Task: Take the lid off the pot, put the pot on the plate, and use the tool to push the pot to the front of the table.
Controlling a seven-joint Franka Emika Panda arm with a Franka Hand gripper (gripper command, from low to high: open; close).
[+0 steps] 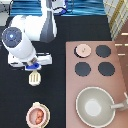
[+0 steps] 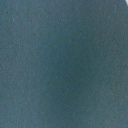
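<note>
Meanwhile, with lid lying on the stove and pot sitting on plate, the gripper is directly over the spatula, its grip state unreadable.

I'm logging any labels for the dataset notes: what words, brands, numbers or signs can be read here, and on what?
None: no readable text, number or sign shows in either view.
The pot on the plate, the lid on the stove, the pan and the tool are all unmarked.
The gripper, above the table and directly over the tool, bears no label.
The wrist view shows only plain grey-blue.
</note>
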